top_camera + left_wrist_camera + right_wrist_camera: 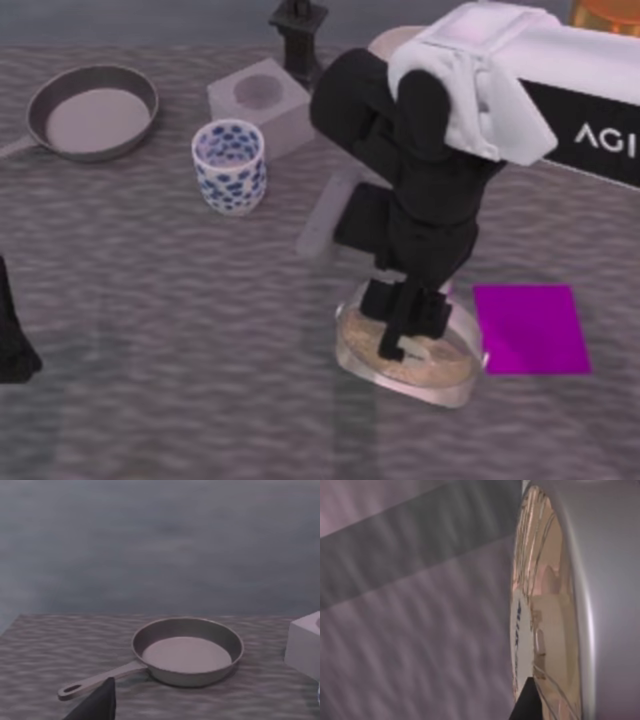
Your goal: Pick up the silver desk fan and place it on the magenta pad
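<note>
White letters "AGI" stand on the black side panel of the right arm (590,130) in the top view, cut off by the picture's right edge. The silver desk fan (545,620) carries a small white centre label with dark print in the right wrist view, seen edge-on and not readable.

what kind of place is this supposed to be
Probably a simulated tabletop test scene: a grey patterned table holds unrelated props, such as a frying pan, a blue-spotted cup, the silver desk fan and the magenta pad.
</note>
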